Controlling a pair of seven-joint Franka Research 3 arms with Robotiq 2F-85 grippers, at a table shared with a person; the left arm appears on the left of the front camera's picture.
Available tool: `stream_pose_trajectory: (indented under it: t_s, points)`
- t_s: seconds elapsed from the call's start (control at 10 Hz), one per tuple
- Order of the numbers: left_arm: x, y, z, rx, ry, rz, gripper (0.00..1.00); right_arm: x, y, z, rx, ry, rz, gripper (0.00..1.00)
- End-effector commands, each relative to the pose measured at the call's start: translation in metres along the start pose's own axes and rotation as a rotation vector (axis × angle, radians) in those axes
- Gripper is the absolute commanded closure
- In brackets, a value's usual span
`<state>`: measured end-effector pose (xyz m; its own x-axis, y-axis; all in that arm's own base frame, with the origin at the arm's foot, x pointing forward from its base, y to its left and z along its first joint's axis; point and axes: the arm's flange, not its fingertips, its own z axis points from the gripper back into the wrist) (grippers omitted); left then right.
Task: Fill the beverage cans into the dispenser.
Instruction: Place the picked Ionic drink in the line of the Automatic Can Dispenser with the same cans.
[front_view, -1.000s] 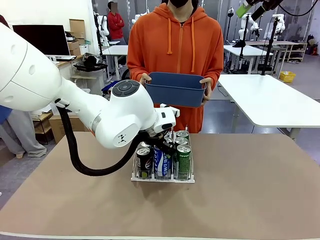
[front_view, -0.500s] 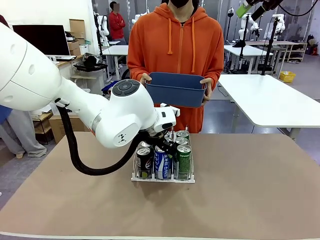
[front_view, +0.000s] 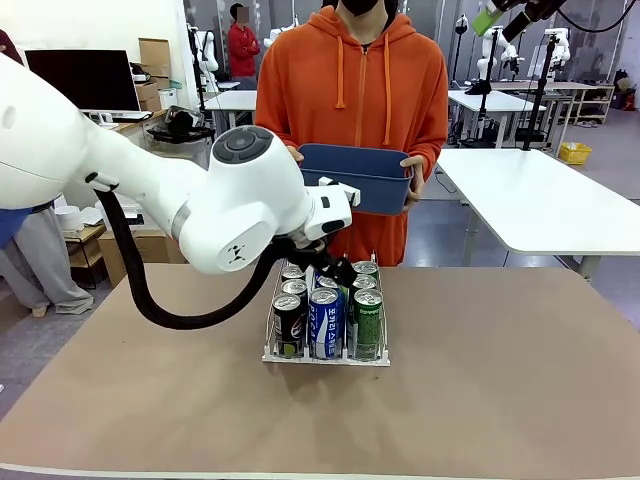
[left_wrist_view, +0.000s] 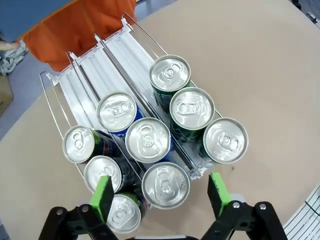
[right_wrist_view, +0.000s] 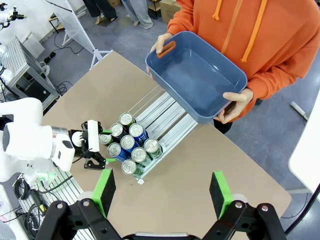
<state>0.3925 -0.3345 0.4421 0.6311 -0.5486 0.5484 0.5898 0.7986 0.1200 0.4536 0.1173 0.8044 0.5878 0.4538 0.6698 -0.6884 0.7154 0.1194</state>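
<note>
The dispenser (front_view: 325, 359) stands mid-table, holding beverage cans in three lanes: black ones (front_view: 288, 325) on the left, blue-and-white ones (front_view: 325, 322) in the middle, green ones (front_view: 367, 322) on the right. My left gripper (front_view: 337, 270) hangs just above the front cans. In the left wrist view it (left_wrist_view: 160, 194) is open over the silver tops of the green cans (left_wrist_view: 190, 107) and the blue-and-white cans (left_wrist_view: 148, 140), holding nothing. The back part of the lanes (left_wrist_view: 100, 65) is bare. My right gripper (right_wrist_view: 162, 192) is open, high above the table, looking down on the dispenser (right_wrist_view: 165, 117).
A person in an orange hoodie stands at the far edge holding a blue plastic tub (front_view: 352, 178) with both hands; from above the blue tub (right_wrist_view: 195, 75) looks empty. Bare brown tabletop (front_view: 520, 380) surrounds the rack on all sides.
My left gripper has lifted up off the cans and drawn back a little. The front blue-and-white can, half hidden by the fingers before, now stands free in the middle lane.
</note>
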Motion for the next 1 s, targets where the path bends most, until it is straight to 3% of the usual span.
stream_pose_trajectory:
  t_s: [0.0, 0.3, 0.4, 0.9]
  points:
    - [0.004, -0.003, 0.018, 0.022, 0.049, -0.058, 0.00, -0.001, 0.000, 0.001, 0.001, 0.002, 0.001, 0.00]
    - [0.013, -0.003, 0.042, -0.015, 0.098, -0.144, 0.00, -0.001, 0.000, 0.001, 0.001, 0.002, 0.001, 0.00]
    - [0.005, -0.008, 0.025, 0.019, 0.053, -0.086, 0.00, -0.001, 0.000, 0.001, 0.001, 0.002, 0.001, 0.00]
    - [0.005, -0.008, 0.025, 0.019, 0.053, -0.086, 0.00, -0.001, 0.000, 0.001, 0.001, 0.002, 0.001, 0.00]
